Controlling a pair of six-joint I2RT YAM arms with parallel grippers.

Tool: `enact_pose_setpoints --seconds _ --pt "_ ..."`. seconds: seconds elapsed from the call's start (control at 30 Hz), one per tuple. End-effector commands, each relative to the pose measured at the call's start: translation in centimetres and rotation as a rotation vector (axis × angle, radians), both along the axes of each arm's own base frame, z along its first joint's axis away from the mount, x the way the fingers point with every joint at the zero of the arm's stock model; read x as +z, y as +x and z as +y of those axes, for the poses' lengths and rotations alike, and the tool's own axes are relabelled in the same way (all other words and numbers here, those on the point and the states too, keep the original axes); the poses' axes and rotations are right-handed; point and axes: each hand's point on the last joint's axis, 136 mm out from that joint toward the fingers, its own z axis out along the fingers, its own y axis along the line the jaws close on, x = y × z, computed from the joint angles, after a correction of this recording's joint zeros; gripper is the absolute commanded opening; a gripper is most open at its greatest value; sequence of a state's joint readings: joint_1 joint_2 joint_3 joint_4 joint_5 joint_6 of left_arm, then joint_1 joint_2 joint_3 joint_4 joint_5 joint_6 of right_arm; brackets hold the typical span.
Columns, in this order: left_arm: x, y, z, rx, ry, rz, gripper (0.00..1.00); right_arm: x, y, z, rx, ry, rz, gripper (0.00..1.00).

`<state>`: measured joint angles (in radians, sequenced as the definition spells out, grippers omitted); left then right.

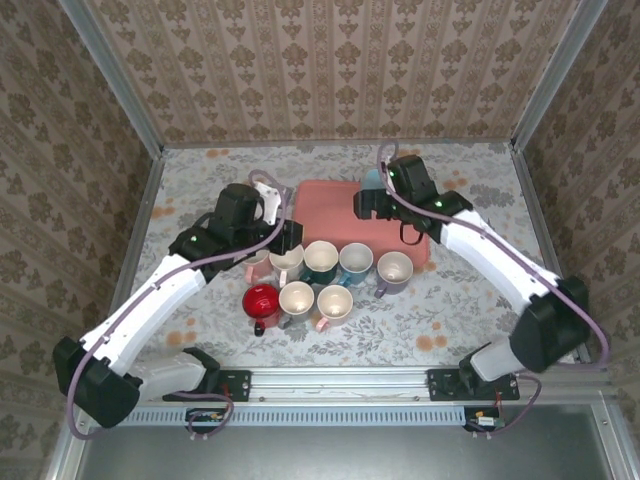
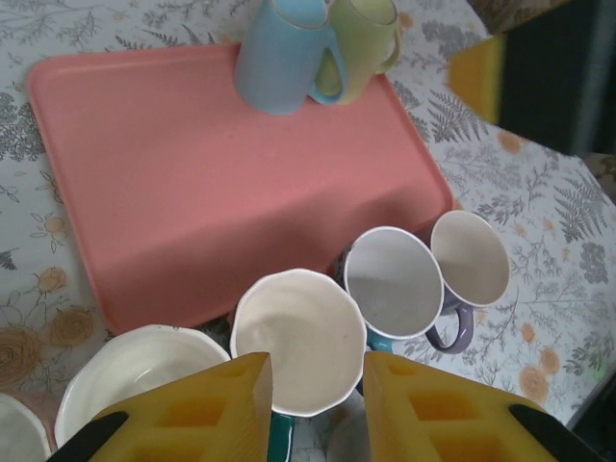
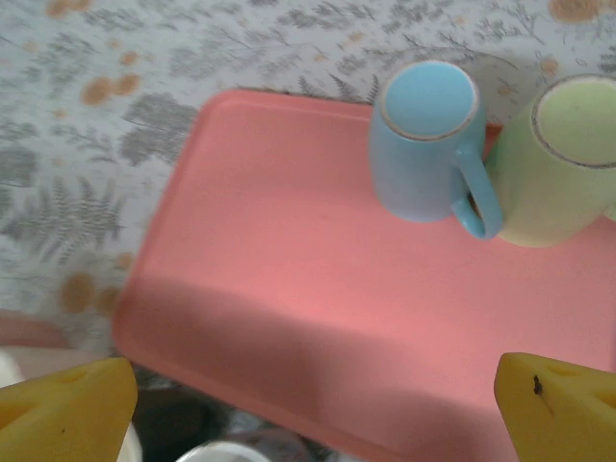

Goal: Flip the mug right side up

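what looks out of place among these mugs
The blue mug and the green mug stand upside down, bases up, side by side at one corner of the pink tray. The mugs on the table beside it, like the teal mug, sit open side up. Nothing looks spilled or broken.

Damask wallpaper walls (image 1: 330, 70); floral tablecloth (image 1: 470, 310); metal frame posts (image 1: 112, 75).

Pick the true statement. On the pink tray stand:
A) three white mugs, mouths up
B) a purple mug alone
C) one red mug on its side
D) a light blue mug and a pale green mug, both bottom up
D: the right wrist view shows the light blue mug and the pale green mug side by side on the pink tray, their closed bases facing up.
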<state>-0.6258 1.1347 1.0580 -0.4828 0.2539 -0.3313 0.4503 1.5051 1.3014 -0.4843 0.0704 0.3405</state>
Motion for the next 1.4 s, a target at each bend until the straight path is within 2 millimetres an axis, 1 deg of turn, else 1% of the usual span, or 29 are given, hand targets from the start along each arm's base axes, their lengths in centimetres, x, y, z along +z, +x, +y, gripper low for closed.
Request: enact_pose_setpoints --seconds 0.0,0.07,0.13,0.23,0.3,0.4,0.57,0.73,0.87,0.97,1.07,1.1,1.2,1.3,1.37 --pt "1.0 -0.1 0.0 -0.028 -0.034 -0.084 0.32 -2.0 3.0 -1.8 -0.046 -0.088 0.048 0.97" --pt "1.5 -0.4 -0.1 -0.039 -0.041 -0.099 0.32 -3.7 4.8 -2.6 -0.078 -0.132 0.100 0.97" --pt "1.6 -0.5 0.0 -0.037 -0.052 -0.103 0.33 -4.7 6.6 -2.7 -0.089 -0.174 0.115 0.97" --pt "1.8 -0.8 -0.3 -0.054 -0.058 -0.109 0.33 -6.4 8.7 -2.7 -0.086 -0.284 0.137 0.97" --pt "1.8 -0.8 -0.3 -0.052 -0.047 -0.114 0.33 -7.2 9.6 -2.7 -0.086 -0.325 0.148 0.97" --pt "1.7 -0.9 -0.3 -0.055 -0.038 -0.122 0.33 -7.8 10.5 -2.6 -0.089 -0.357 0.142 0.96" --pt "1.6 -0.9 -0.5 -0.062 -0.034 -0.122 0.33 -9.1 11.3 -2.4 -0.080 -0.382 0.154 0.96" --pt "1.2 -0.8 -0.6 -0.064 -0.025 -0.116 0.33 -10.8 11.5 -1.9 -0.064 -0.388 0.185 0.96" --pt "1.2 -0.8 -0.7 -0.066 -0.033 -0.111 0.34 -11.4 11.4 -1.1 -0.040 -0.343 0.193 0.94" --pt "1.1 -0.7 -0.7 -0.063 -0.031 -0.108 0.34 -11.5 11.1 -0.3 -0.021 -0.310 0.200 0.91" --pt "0.9 -0.7 -0.7 -0.063 -0.029 -0.103 0.33 -11.4 10.5 1.3 0.028 -0.231 0.214 0.88" --pt "0.9 -0.7 -0.7 -0.063 -0.030 -0.102 0.34 -11.3 10.1 2.1 0.055 -0.190 0.224 0.86" --pt "0.9 -0.6 -0.8 -0.063 -0.031 -0.102 0.33 -10.6 9.0 3.2 0.085 -0.145 0.227 0.79" --pt "0.9 -0.5 -0.7 -0.058 -0.033 -0.100 0.33 -9.8 8.3 3.1 0.080 -0.118 0.202 0.73" --pt "0.7 -0.5 -0.8 -0.060 -0.035 -0.092 0.33 -9.8 8.2 2.1 0.054 -0.151 0.196 0.70"
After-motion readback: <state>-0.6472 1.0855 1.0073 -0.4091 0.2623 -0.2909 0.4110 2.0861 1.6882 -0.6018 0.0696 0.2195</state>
